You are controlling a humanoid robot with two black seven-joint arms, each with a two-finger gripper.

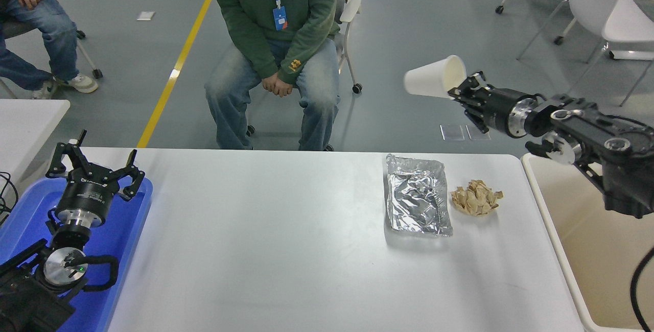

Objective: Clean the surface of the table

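Note:
The table surface [265, 250] is a wide white-grey top filling the lower picture. On its right part lie a crumpled foil tray [417, 202] and, just right of it, a small heap of tan scraps [476, 197]. My right gripper [460, 89] is raised high beyond the table's far right edge, shut on the rim of a white paper cup [434, 77] that lies sideways with its mouth toward the gripper. The left gripper [94, 164] stands open over the blue tray at the lower left.
A blue tray [127, 240] sits at the table's left end. A cream bin [587, 240] stands off the right end. A person in a green hoodie [278, 25] sits at the far side, another person at the far left. White chairs stand at the top right.

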